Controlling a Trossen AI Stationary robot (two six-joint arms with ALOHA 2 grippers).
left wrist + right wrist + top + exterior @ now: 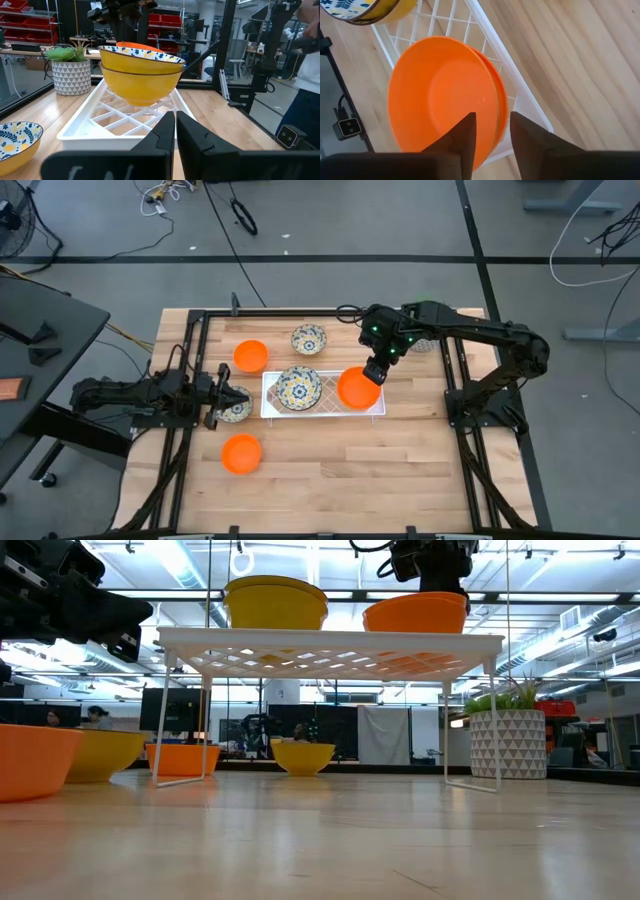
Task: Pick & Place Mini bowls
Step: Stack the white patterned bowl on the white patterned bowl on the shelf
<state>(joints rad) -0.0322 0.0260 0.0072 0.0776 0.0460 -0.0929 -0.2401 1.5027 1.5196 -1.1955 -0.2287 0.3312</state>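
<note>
Holding our right gripper [491,131] over the orange bowls [358,388] on the right end of the white rack [270,412], we had its fingers a little apart around the rim, not squeezing. Two orange bowls sat stacked there, near the rack's edge. If we bumped them, they could slide off and fall. The patterned bowls [299,386] sat stacked on the rack's left end. Our left gripper [176,127] waited by a patterned bowl [236,409] on the table, fingers almost closed on nothing.
</note>
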